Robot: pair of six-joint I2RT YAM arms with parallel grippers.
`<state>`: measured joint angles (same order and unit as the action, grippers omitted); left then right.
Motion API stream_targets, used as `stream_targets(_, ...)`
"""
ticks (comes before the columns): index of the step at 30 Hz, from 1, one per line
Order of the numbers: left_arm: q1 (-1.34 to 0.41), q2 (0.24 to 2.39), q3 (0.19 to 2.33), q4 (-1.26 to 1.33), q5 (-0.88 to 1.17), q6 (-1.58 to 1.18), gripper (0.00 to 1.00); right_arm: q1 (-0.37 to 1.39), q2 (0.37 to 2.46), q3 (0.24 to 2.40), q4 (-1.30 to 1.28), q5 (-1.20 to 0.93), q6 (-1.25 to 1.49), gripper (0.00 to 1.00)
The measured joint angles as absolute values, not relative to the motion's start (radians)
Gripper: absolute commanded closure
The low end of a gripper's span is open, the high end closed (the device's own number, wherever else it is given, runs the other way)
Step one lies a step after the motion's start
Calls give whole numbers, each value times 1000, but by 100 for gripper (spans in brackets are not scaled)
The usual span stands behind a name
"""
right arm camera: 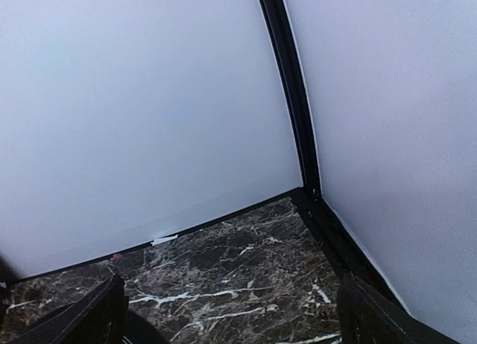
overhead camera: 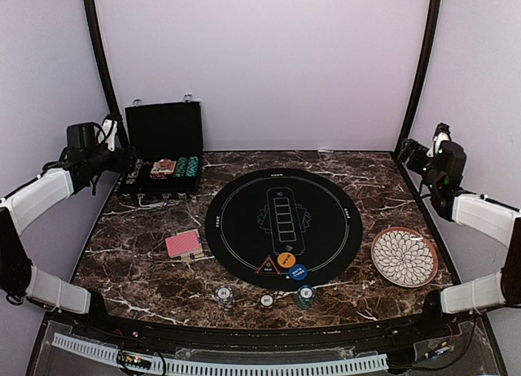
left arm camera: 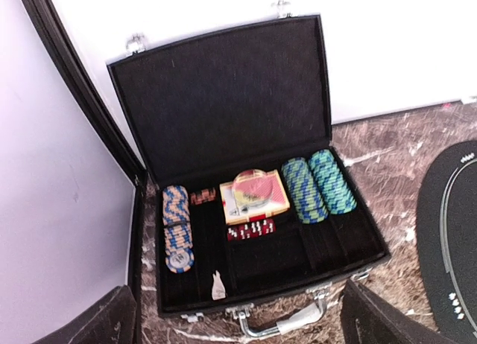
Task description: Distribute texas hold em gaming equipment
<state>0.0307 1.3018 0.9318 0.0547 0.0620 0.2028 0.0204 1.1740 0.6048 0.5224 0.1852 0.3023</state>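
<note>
A stack of red-pink-backed cards lies on the marble left of the round black mat. A red-edged triangle marker, an orange button and a blue button sit on the mat's near edge. Three small chip stacks stand in front of it. The open black case holds blue-tan chips, teal chips, a card box and red dice. My left gripper is open and empty, just in front of the case. My right gripper is open and empty, facing the far right corner.
A white petal-patterned plate sits at the right of the mat. The case stands at the far left with its lid up. White walls with black corner posts close in the table's sides and back.
</note>
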Motion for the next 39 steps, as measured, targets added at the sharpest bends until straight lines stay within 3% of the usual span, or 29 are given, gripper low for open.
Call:
stream_targets(6,44,1261,1026,-80,171,240,1,8,1295,817,308,-3,421,2)
stream_targets(16,44,1263,1079,-364,303,335,1,653,1515,1126,-98,50,262,10)
stream_targets(24,44,1258,1092,-509,385,393,1,969,1699,1160,-288,62,238,21)
stream_targets(39,44,1253,1098,-571,415,427,1,1095,1747,1127,-379,14,235,35)
